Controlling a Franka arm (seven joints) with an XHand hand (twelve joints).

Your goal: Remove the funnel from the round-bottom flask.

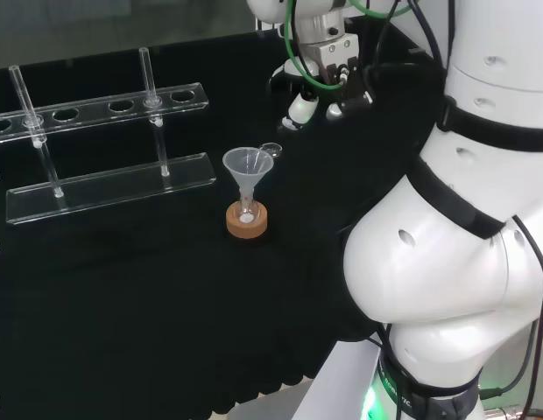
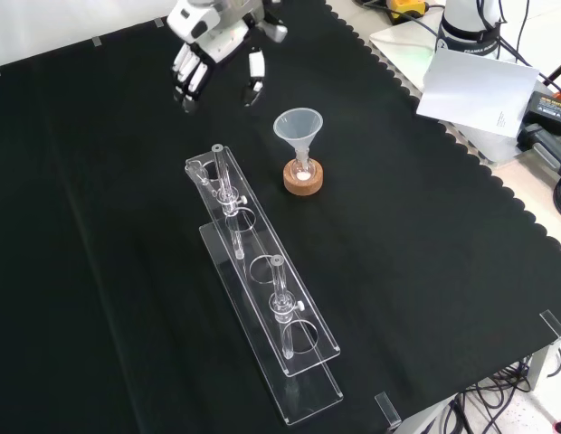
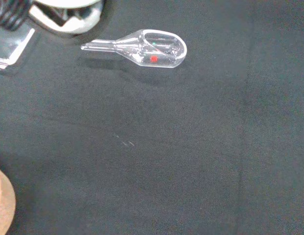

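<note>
A clear funnel sits upright with its stem in the neck of a small round-bottom flask, which rests on a cork ring stand. The hand hangs above the cloth, behind and to the right of the funnel in the head view, up and left of it in the front view. Its fingers point downward, fairly straight, and hold nothing. A gap separates hand and funnel. An edge of the cork ring shows in the wrist view.
A clear test tube rack with two upright tubes stands left of the flask in the head view. A small clear glass scoop lies on the cloth near the funnel. White paper lies at the front view's upper right.
</note>
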